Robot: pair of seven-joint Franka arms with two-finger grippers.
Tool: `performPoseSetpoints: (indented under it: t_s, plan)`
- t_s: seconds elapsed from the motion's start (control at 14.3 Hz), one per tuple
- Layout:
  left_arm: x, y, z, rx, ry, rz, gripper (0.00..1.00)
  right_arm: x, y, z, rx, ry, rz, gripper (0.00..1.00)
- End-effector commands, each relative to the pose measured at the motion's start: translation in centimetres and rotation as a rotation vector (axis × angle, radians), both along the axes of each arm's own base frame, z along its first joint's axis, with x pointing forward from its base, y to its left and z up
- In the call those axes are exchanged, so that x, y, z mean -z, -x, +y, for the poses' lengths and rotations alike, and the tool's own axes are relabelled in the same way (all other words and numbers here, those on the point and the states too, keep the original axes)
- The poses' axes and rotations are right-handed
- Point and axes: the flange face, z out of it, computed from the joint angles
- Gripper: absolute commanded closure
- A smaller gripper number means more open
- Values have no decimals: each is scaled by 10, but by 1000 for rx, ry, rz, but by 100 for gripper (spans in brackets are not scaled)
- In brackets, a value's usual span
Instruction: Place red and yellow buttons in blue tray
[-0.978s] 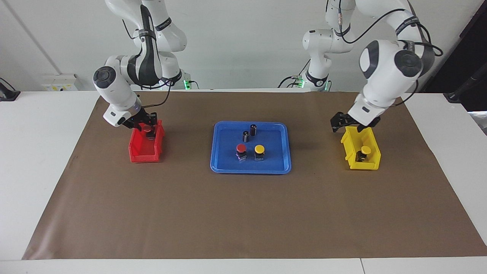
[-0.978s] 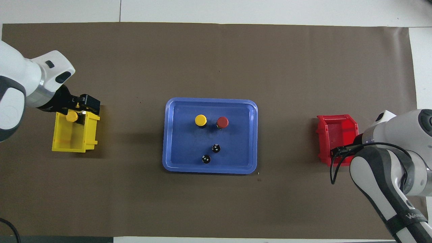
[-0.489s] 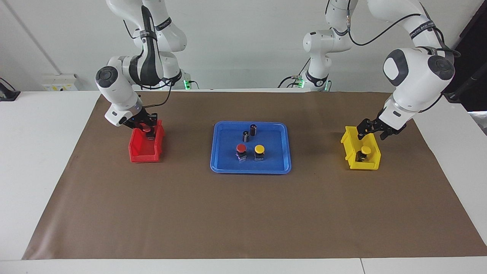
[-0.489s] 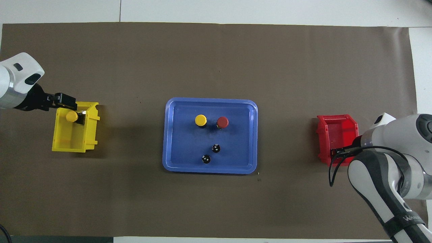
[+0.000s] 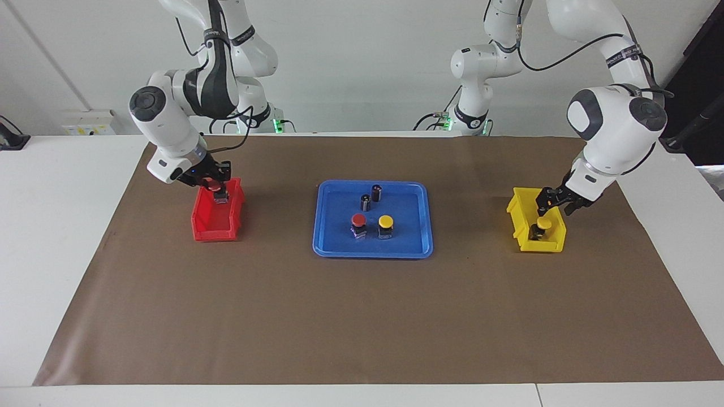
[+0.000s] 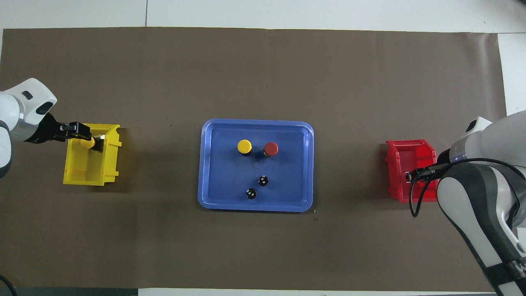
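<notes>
Clenched on a red button (image 5: 213,184), the right gripper (image 5: 214,185) holds it just above the red bin (image 5: 217,217), at the bin's end nearer the robots. The left gripper (image 5: 551,204) has not yet gripped the yellow button (image 5: 543,224); it is low over that button, which sits in the yellow bin (image 5: 537,227).

One red button (image 5: 358,220) and one yellow button (image 5: 386,221) already stand in the tray (image 5: 373,251), so I judge the task half done. Two dark cylinders (image 5: 371,196) stand in the tray's part nearer the robots, and bare floor remains toward each arm's end. Both bins lie well apart from the tray with open mat (image 5: 362,316) between; bin walls and tray rim are the edges to clear.
</notes>
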Motion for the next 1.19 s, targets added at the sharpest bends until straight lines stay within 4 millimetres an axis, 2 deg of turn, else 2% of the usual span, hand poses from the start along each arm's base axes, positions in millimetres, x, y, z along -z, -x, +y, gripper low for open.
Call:
performPoseSetpoints:
  t_s: [0.0, 0.14, 0.28, 0.49, 0.63, 0.7, 0.77, 0.84, 0.91, 0.98, 1.12]
  plan:
    - [10, 11, 1, 13, -15, -19, 35, -34, -41, 48, 47, 6, -11, 75]
    - [14, 9, 2, 13, -15, -36, 37, -40, -51, 107, 111, -9, -90, 75]
    - [16, 6, 2, 11, -15, -51, 37, -31, -51, 167, 171, -49, -128, 75]
    - [24, 4, 2, 8, -15, -59, 39, -19, -47, 224, 188, -64, -170, 75]
    - [29, 2, 3, 7, -15, -67, 39, -9, -45, 242, 177, -87, -217, 75]
    - [33, 3, 4, 6, -15, -73, 39, 3, -45, 242, 179, -90, -226, 75]
    - [37, 5, 13, -11, -16, -79, 39, 8, -45, 243, 179, -92, -231, 75]
    - [40, 6, 14, -13, -16, -82, 39, 13, -44, 247, 172, -92, -230, 75]
    - [43, 6, 14, -12, -16, -83, 39, 23, -38, 265, 142, -90, -217, 75]
    - [48, 6, 16, -16, -16, -74, 39, 35, -38, 274, 135, -89, -213, 75]
    - [51, 6, 14, -15, -15, -73, 39, 55, -44, 277, 140, -85, -205, 75]
